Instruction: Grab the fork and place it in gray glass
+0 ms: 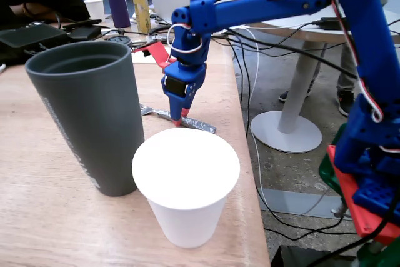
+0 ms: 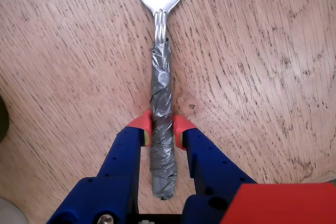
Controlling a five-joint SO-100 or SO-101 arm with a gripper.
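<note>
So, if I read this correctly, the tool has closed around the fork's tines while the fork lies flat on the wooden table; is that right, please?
Not quite. The tool has closed around the fork at its foil-wrapped handle, not its tines; the wrist view shows the tines well clear of the red fingertips. The rest holds: the fork lies flat on the wooden table.

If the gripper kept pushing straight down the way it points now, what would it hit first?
The gripper points down with its red fingertips on either side of the fork handle. Going on, they would likely meet the wooden table almost immediately; the remaining gap is unclear.
</note>
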